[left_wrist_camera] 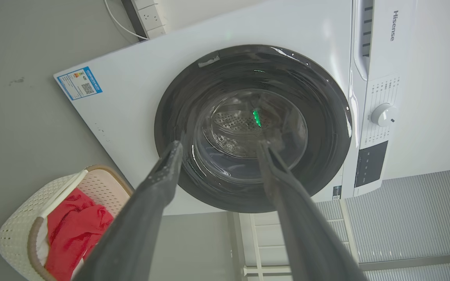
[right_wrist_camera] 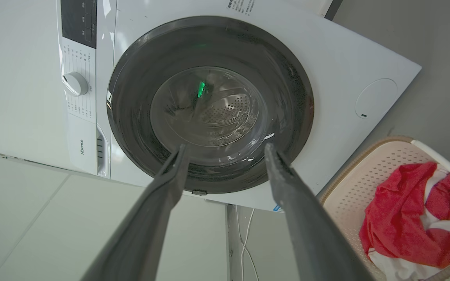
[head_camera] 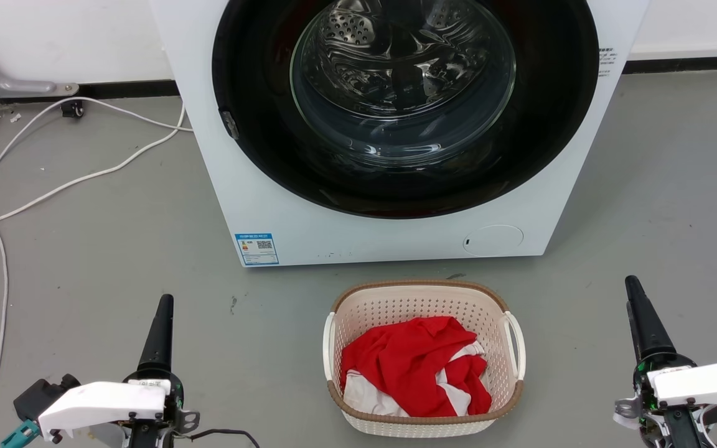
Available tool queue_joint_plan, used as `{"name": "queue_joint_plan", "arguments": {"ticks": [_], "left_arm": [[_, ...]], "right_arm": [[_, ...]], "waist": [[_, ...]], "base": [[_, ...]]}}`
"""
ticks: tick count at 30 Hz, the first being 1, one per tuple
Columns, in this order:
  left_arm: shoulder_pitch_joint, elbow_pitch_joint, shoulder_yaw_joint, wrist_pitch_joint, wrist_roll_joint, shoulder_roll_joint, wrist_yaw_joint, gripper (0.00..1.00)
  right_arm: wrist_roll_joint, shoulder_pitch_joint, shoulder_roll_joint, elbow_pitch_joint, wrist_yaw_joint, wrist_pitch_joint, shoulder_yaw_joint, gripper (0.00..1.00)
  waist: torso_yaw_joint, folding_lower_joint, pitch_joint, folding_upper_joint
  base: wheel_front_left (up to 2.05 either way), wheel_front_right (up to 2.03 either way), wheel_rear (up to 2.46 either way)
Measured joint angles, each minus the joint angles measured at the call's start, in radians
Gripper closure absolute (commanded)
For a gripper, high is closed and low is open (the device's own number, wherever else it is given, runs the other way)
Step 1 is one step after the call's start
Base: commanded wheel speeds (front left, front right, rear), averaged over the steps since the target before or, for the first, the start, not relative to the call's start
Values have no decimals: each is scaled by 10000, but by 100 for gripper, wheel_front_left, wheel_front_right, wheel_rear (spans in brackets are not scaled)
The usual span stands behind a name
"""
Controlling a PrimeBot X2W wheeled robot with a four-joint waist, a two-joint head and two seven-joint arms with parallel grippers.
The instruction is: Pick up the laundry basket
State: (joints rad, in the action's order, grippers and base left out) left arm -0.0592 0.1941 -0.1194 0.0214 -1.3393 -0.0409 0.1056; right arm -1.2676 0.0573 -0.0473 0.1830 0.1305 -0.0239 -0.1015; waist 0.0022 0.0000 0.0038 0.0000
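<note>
Two white handles (head_camera: 516, 342) flank the cream perforated laundry basket (head_camera: 421, 305), brown-rimmed, holding red-and-white cloth (head_camera: 411, 364); left gripper (left_wrist_camera: 218, 146) and right gripper (right_wrist_camera: 227, 148) jaws apart, empty

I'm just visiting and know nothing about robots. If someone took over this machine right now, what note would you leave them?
Left gripper: open, empty, left of the laundry basket.
Right gripper: open, empty, to its right.
Basket: on the floor before the washing machine, red-and-white cloth inside.
Done: nothing gripped yet.
Left: reach its side handles and lift.
</note>
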Motion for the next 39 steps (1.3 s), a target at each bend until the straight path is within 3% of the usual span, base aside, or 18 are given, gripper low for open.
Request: {"name": "queue_joint_plan", "arguments": {"ticks": [17, 39], "left_arm": [[346, -836, 451, -654, 3198, -13, -314, 0], [607, -1129, 876, -1352, 6686, -35, -587, 0]], "right_arm": [[3779, -335, 0, -767, 0, 681, 416, 0], [7037, -616, 0, -1195, 2, 1381, 437, 0]], "waist": [[58, 0, -18, 0], [111, 0, -90, 0]], "base": [[0, 0, 0], [0, 0, 0]]}}
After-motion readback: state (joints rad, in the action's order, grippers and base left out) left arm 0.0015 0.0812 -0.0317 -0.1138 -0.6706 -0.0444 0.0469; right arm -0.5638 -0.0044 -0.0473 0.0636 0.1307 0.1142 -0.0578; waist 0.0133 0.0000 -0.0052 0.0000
